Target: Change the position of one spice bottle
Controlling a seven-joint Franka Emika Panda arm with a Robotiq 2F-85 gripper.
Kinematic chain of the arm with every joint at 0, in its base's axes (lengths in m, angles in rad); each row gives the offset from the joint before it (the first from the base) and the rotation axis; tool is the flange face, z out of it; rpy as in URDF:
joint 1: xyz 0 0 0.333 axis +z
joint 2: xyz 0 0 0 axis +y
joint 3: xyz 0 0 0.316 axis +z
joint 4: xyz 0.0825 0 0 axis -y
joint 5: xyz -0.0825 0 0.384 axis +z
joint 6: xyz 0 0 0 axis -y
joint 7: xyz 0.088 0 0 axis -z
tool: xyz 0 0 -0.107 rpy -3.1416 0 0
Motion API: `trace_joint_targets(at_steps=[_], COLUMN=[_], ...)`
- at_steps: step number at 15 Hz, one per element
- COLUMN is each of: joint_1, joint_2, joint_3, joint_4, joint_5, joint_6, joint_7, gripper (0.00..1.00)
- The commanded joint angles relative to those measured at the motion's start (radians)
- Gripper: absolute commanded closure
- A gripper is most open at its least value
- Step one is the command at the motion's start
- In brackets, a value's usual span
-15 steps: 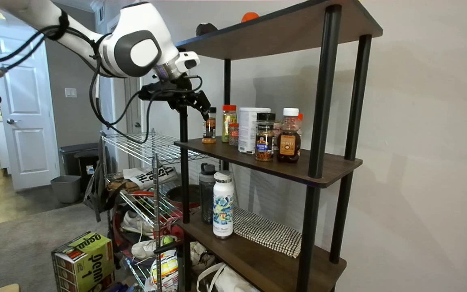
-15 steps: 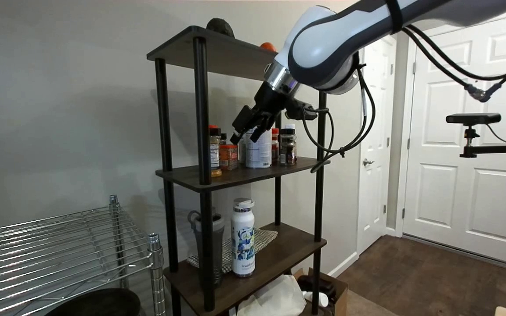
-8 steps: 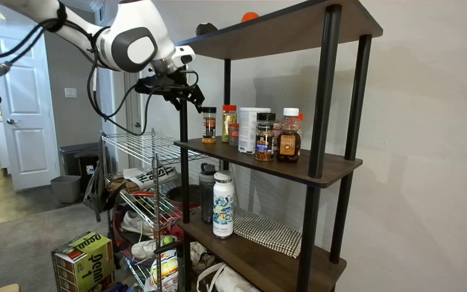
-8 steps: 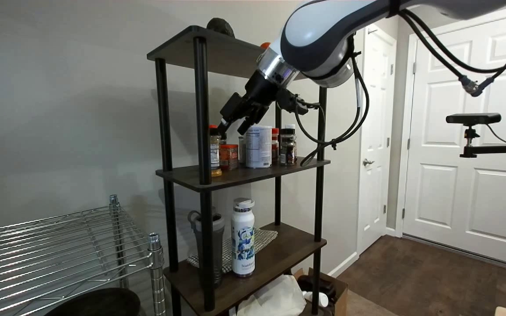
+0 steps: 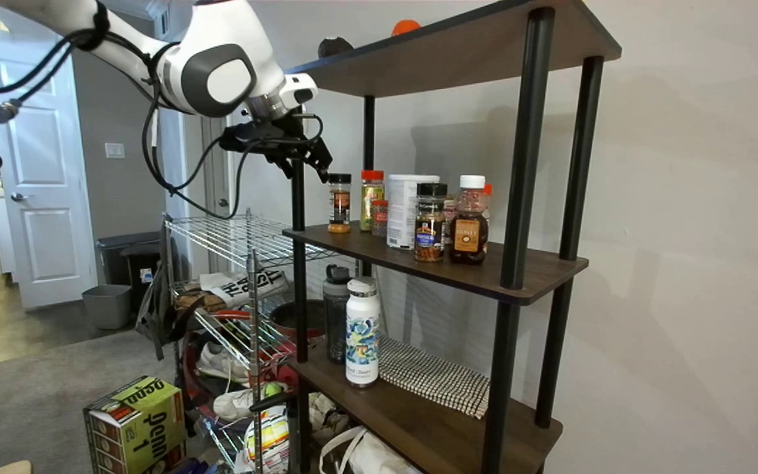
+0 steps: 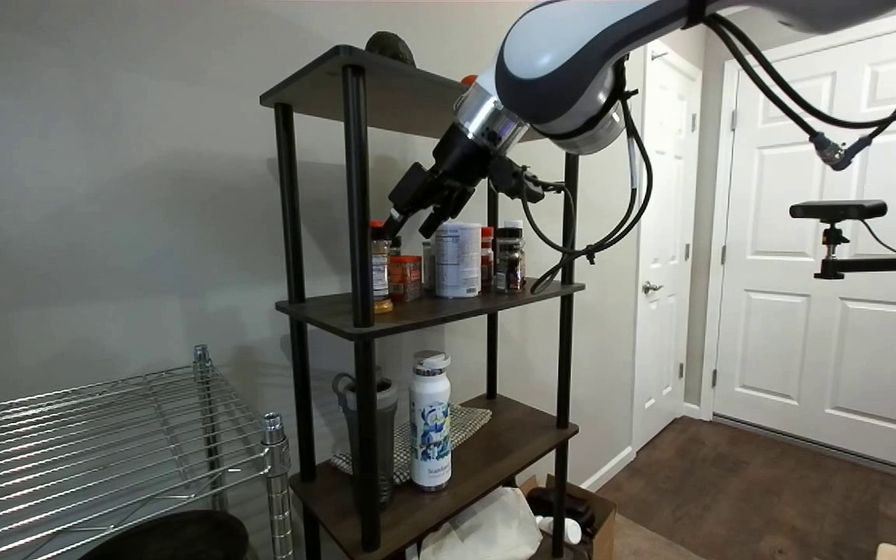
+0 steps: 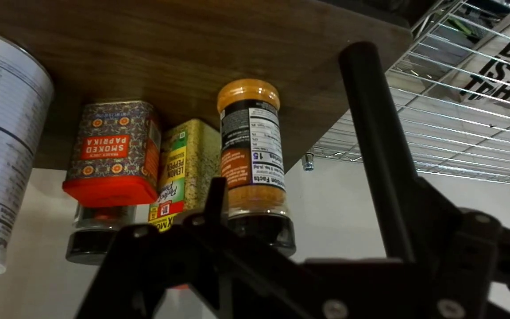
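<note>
1. Bottle [image 5: 339, 205] of orange-brown spice, black-capped and upright, stands at the end of the second shelf [image 5: 540, 266] down, close to a black post [image 7: 374, 146]; it appears to be the one due to move.

2. The robot's claw [image 6: 409, 230] hangs beside the cap, its fingers spread and holding nothing. In the wrist view one finger [image 7: 216, 199] overlaps the cap; whether the two touch cannot be told.

3. Lining up looks like the step in hand. The bottle sits nearer one finger than the other, and the post shows in the same gap, so centring on the bottle alone should come first, with the second finger passing between bottle and post.

4. From there, a steady descent to the label would give a firmer hold than the cap, followed by a slow, even squeeze, since the rounded side could turn.

5. A straight lift would serve best ahead of any sideways travel: the lemon pepper [image 7: 177, 168] and paprika tin [image 7: 109, 150] stand near, and a brush could topple either.
</note>
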Motion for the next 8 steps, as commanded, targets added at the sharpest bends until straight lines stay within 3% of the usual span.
trace_joint_targets(at_steps=[1, 4, 8], joint_1=[-0.006, 0.008, 0.015], joint_2=[0.007, 0.027, 0.060], joint_3=[0.007, 0.009, 0.004], joint_4=[-0.001, -0.039, -0.101], joint_5=[0.011, 0.049, 0.093], joint_6=[0.001, 0.083, 0.356], joint_7=[-0.003, -0.015, -0.007], gripper=[0.00, 0.00, 0.00])
